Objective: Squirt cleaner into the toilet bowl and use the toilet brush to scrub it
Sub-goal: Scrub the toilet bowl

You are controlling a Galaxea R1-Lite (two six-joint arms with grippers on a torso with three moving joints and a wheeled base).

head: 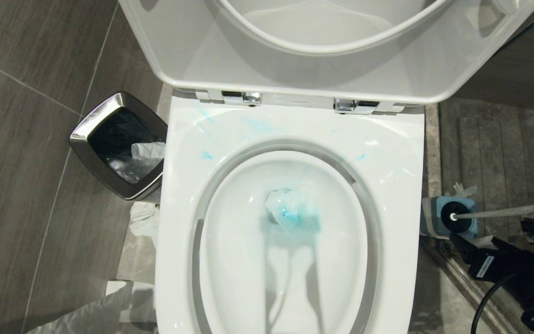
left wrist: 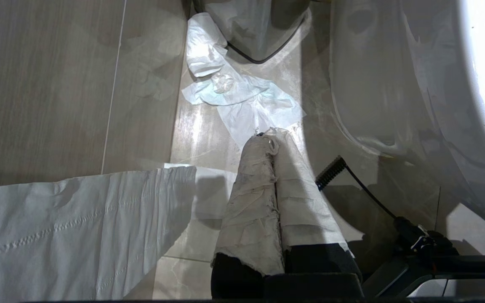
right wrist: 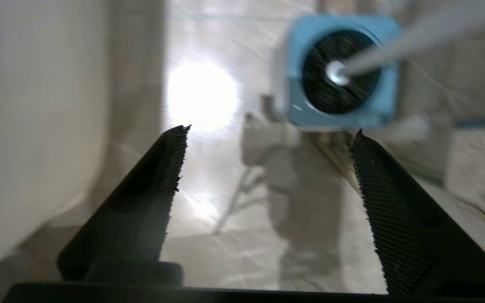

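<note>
Bathroom: grey tiled floor point(head: 26, 153) is surrounding the toilet bowl point(head: 290, 134), cleaner point(head: 295, 215) pooling blue at its centre.
Risk: toilet brush point(head: 503, 213), leaning in its holder point(head: 438, 218) by the bowl's right edge, could tip over if nudged.
Right gripper point(right wrist: 267, 164): fingers are standing spread, holding nothing.
Left gripper point(left wrist: 274, 147): pressed together, empty.

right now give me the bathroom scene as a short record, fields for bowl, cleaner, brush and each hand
toilet bowl: seat and lid raised
cleaner: turquoise patch around paper in the bowl, thin smears on the back rim
toilet brush: standing in its blue holder on the floor, right of the toilet
right hand: open, empty, near the holder, not touching the brush
left hand: shut, fingers wrapped in paper, low over the floor left of the toilet
</note>
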